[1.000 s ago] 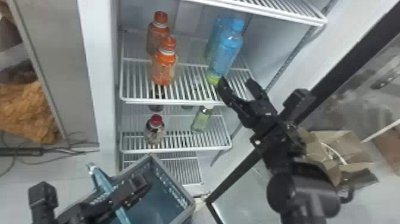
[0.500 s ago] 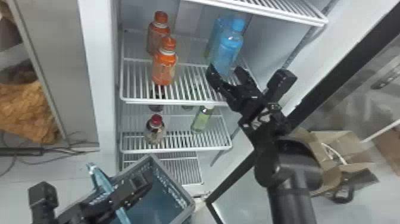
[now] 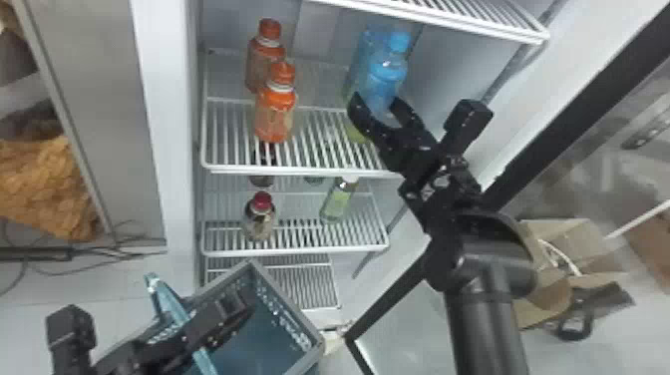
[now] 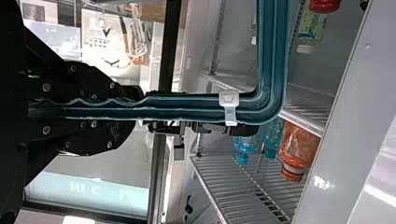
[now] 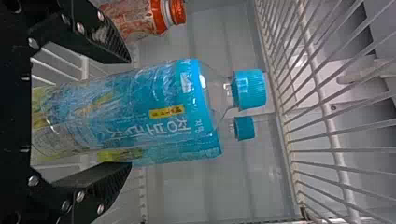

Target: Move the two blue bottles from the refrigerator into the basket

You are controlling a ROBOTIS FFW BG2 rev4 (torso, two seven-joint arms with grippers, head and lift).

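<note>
Standing on the white wire refrigerator shelf (image 3: 319, 134), the front blue plastic bottle (image 3: 389, 70) is between the spread fingers of the right gripper (image 3: 376, 102); the other blue bottle (image 3: 363, 60) is just behind. Two orange-capped bottles (image 3: 275, 109) stand to its left. Lower down, the left gripper (image 3: 240, 303) pinches the teal handle (image 3: 172, 305) of the grey-blue plastic basket (image 3: 283, 323).

Four wire shelves (image 3: 433, 21). On the second shelf (image 3: 299, 171), two orange bottles (image 3: 275, 112) toward the left edge, two blue bottles (image 3: 388, 74) toward the right. On the third shelf (image 3: 299, 252), one red-capped bottle (image 3: 260, 217) near the left edge, one green bottle (image 3: 338, 202) toward the right, one dark bottle (image 3: 262, 178), partly hidden, farther back. One basket (image 3: 286, 304). One box (image 3: 561, 232).
</note>
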